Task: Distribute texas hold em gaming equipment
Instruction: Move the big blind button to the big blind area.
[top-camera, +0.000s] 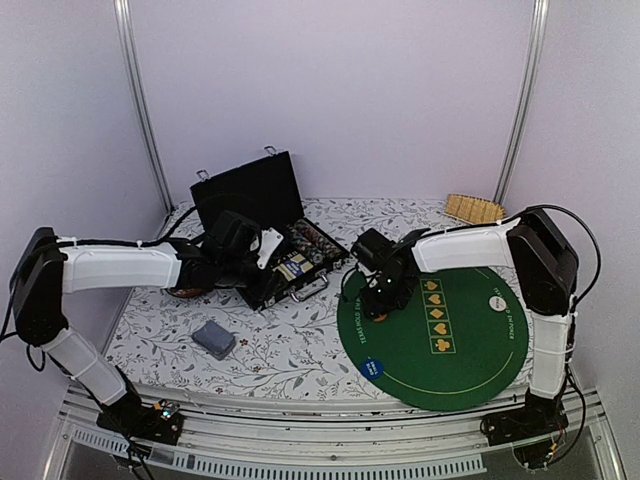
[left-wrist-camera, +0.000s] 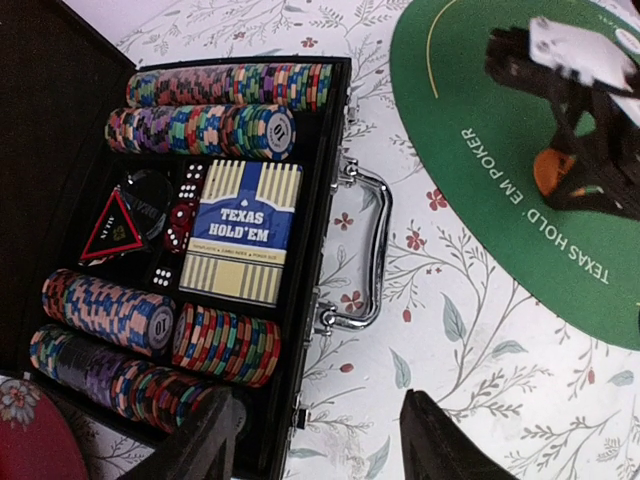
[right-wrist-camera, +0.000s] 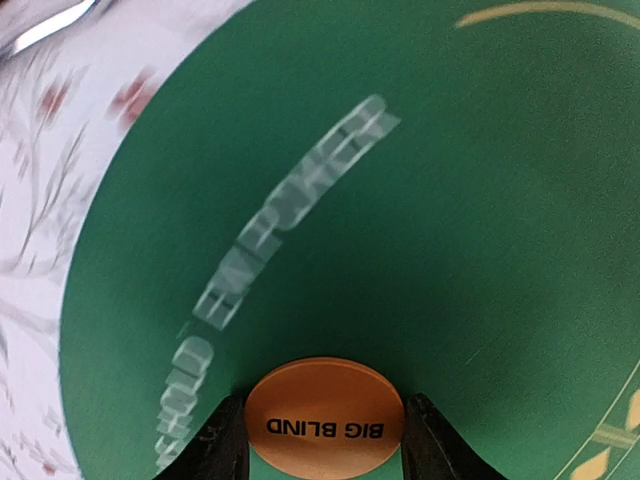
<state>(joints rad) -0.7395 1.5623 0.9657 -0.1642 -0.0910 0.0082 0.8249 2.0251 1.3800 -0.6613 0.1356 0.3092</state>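
An orange "BIG BLIND" button disc (right-wrist-camera: 325, 415) is pinched edge to edge by my right gripper (right-wrist-camera: 325, 440), low over the left part of the green poker mat (top-camera: 460, 350). A blue disc (top-camera: 372, 367) and a white disc (top-camera: 497, 301) lie on that mat. The black case (top-camera: 262, 205) stands open with rows of striped poker chips (left-wrist-camera: 230, 85) and a "Texas Hold'em" card box (left-wrist-camera: 240, 230) inside. My left gripper (left-wrist-camera: 320, 440) hangs open over the case's front edge, holding nothing. A grey-blue card deck (top-camera: 213, 338) rests on the cloth.
The case's metal handle (left-wrist-camera: 365, 250) sticks out toward the mat. A dark-red dish (left-wrist-camera: 30, 440) sits left of the case. Red dice (left-wrist-camera: 180, 215) and a black triangle piece (left-wrist-camera: 115, 225) lie in the case. A woven mat (top-camera: 474, 208) is at the back right.
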